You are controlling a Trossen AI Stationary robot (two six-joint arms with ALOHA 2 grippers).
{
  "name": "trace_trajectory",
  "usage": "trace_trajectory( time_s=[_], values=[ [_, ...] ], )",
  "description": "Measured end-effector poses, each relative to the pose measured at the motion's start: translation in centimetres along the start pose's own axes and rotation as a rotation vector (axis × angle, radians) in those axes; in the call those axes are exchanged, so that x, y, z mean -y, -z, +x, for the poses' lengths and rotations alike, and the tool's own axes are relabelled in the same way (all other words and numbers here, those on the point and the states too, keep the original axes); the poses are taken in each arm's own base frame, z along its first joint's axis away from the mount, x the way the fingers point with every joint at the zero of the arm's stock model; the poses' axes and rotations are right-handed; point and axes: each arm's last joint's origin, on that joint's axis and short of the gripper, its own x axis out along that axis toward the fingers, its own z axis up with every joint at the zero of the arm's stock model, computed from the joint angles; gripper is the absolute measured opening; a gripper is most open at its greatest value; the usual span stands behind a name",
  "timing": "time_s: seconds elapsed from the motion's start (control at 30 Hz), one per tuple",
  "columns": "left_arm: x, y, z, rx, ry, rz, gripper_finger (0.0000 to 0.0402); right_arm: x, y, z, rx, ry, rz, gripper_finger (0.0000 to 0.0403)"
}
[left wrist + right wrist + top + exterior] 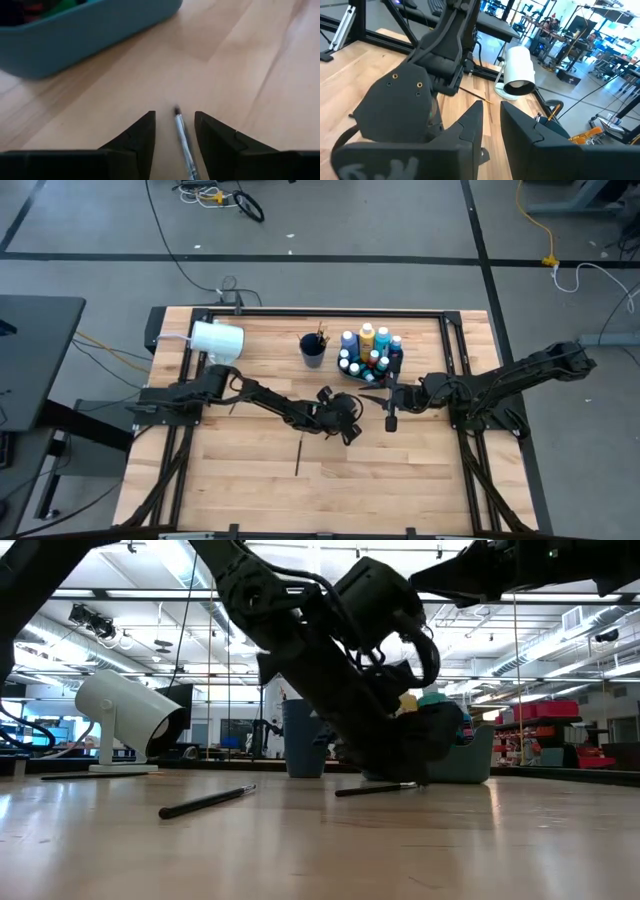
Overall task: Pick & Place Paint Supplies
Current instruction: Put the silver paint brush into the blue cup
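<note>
Left gripper sits low at table centre, fingers parted narrowly around a paintbrush near the teal bin. Right gripper hovers, narrowly open, empty.

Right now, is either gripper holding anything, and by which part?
Nothing is held. The left gripper is open, its fingers either side of a paintbrush lying on the table, not closed on it. The right gripper is empty.

left claw low (fingers parted), right claw raised, parted
</note>
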Motion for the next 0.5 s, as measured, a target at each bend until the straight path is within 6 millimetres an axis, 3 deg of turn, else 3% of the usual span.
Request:
trace_trajectory(
  time_s=[0.3, 0.5],
  values=[
    [0.0, 1.2, 1.6, 0.038, -0.019, -0.050, 0.0134, 0.0, 0.0, 0.0, 0.002, 0.001, 0.001, 0.0071],
    [0.3, 1.5, 1.4, 0.054, -0.043, -0.037, 0.0051, 0.0, 0.0, 0.0, 0.001, 0.000, 0.000, 0.0071]
  ],
)
